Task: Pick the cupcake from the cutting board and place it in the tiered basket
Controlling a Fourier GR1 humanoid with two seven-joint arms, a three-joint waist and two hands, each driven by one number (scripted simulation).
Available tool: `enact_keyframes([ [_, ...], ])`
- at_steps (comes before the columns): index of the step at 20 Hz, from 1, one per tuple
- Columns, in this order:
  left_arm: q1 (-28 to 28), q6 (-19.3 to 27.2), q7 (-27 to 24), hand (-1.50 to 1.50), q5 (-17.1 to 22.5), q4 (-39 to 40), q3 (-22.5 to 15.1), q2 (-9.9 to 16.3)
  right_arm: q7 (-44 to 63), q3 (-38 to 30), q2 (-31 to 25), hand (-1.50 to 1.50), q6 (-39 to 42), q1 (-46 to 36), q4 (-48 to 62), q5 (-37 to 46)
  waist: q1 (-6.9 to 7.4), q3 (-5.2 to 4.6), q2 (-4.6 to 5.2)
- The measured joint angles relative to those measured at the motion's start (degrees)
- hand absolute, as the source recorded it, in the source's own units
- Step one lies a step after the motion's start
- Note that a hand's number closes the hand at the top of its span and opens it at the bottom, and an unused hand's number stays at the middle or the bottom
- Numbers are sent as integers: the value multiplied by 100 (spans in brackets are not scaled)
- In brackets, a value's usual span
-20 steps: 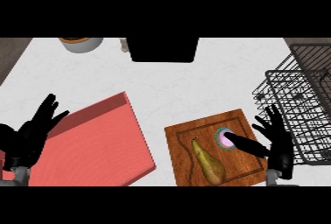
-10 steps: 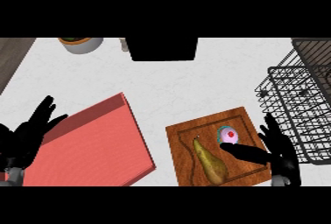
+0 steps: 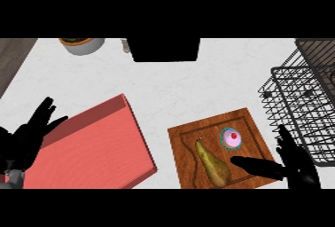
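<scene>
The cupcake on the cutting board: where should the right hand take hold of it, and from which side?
Probably round its sides, coming from above and from the right. The cupcake stands upright on the cutting board; the pear lies at its lower left, and the open right hand is on its right.

A pear (image 3: 212,162), a red tray (image 3: 91,146), and what may be a potted plant (image 3: 81,44) at the far edge.

Bare counter (image 3: 196,88) left of tiered basket (image 3: 304,111) (pear (image 3: 212,162) beside cupcake (image 3: 231,138))
</scene>
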Motion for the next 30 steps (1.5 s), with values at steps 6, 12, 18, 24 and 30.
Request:
enact_keyframes([
  [6,52,-73,-83,0,-34,2,68,-50,-49,24,156,-150,72,296,-220,-134,20,13,0],
  [12,72,-91,-81,0,-109,-30,105,-91,-321,96,353,-150,6,582,-139,-176,28,13,5],
  [18,-19,-133,1,0,-179,54,157,-116,-500,135,505,-150,-80,594,48,-66,33,16,8],
  [24,64,-112,209,0,-259,-167,152,-153,-856,-49,607,-150,-170,318,673,-121,67,10,16],
  [30,36,-207,52,0,-325,-33,239,-220,-1013,-132,748,-150,-277,-7,1121,-99,63,21,11],
])
